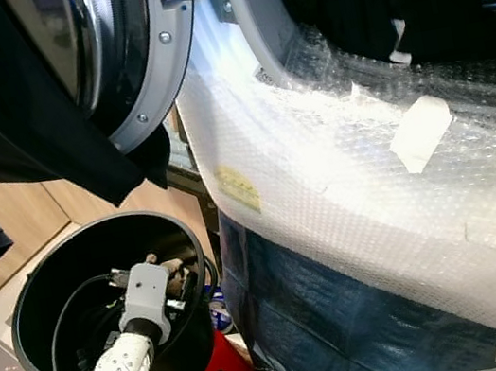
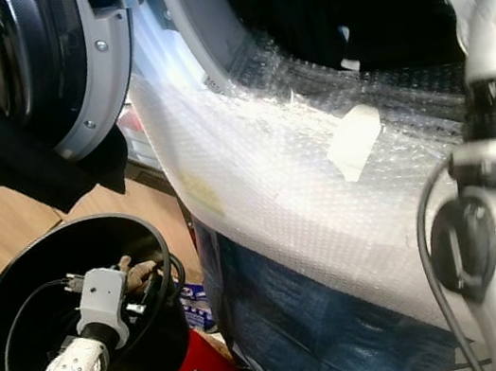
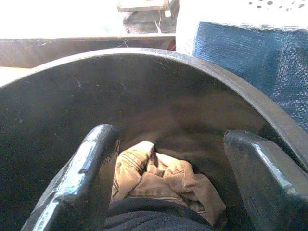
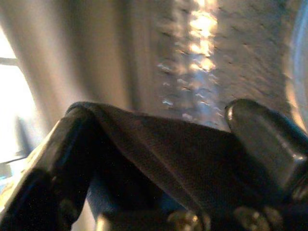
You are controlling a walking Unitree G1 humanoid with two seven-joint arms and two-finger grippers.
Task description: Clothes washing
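Clothes [image 3: 159,180] low in bucket [image 3: 144,86]; left end effector [image 3: 168,183] spread inside rim.

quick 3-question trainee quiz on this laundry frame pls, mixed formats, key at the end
1. True or false: the left gripper is down inside the black bucket, fingers spread.
2. What lies between those fingers at the bottom of the bucket? A) a tan garment B) a white towel C) a red sock
3. Fill in: the front of the washing machine is covered in ______ wrap.

Key:
1. True.
2. A, the tan garment, with dark cloth nearer the wrist.
3. Bubble. A dark garment lies draped across the right gripper fingers.
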